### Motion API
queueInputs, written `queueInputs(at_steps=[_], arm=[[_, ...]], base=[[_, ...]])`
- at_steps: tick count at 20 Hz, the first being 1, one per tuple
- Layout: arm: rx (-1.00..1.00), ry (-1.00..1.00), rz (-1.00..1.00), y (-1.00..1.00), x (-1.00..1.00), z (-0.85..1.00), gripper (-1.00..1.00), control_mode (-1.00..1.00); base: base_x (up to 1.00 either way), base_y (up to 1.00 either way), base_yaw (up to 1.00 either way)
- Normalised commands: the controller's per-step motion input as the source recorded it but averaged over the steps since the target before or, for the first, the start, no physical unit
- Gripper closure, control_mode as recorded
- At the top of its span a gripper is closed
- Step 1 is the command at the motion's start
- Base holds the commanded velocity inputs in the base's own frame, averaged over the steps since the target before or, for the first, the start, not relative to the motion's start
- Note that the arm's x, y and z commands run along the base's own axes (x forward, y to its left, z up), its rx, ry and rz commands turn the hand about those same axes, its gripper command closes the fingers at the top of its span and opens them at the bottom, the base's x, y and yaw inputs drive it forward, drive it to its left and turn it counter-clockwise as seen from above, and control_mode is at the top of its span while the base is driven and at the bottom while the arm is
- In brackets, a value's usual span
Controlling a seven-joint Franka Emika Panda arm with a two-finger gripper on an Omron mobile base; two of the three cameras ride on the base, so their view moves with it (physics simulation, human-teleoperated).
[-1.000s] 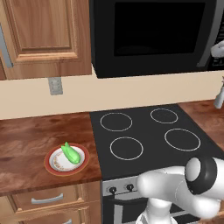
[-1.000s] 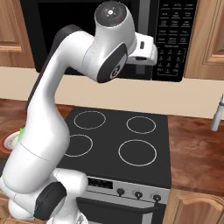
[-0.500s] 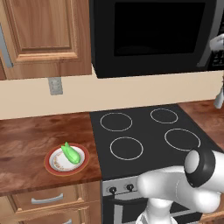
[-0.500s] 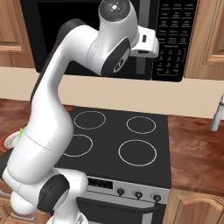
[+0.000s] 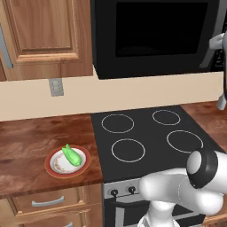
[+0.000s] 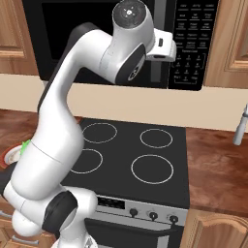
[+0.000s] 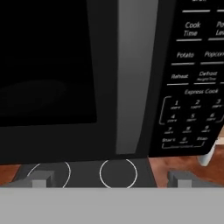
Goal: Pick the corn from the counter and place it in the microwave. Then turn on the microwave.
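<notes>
While the gripper (image 7: 109, 180) stands fully open and empty, high before the microwave (image 5: 155, 35) door handle (image 7: 133, 74), the corn (image 5: 71, 154) lies on the plate (image 5: 68, 162) on the counter (image 5: 26, 146), far to the left and well below. Its long axis runs from near right to far left, tip pointing away. The door appears shut, so opening it is judged the step in hand.

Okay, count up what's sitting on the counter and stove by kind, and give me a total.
Corn: 1
Plate: 1
Burner rings on the stovetop: 4
Grey upright object: 1
Total: 7
</notes>
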Motion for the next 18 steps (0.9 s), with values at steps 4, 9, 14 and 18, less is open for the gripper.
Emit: queueInputs(at_steps=[4, 9, 14, 18], arm=[[0.0, -0.02, 0.0, 0.0, 0.17, 0.0, -1.0, -1.0], [0.0, -0.01, 0.0, 0.0, 0.21, 0.0, -1.0, -1.0], [0.0, 0.0, 0.01, -0.02, 0.21, 0.0, -1.0, -1.0], [0.0, -0.01, 0.01, -0.12, 0.17, 0.0, -1.0, -1.0]], base=[[0.0, 0.0, 0.0], [0.0, 0.0, 0.0], [0.0, 0.0, 0.0], [0.0, 0.0, 0.0]])
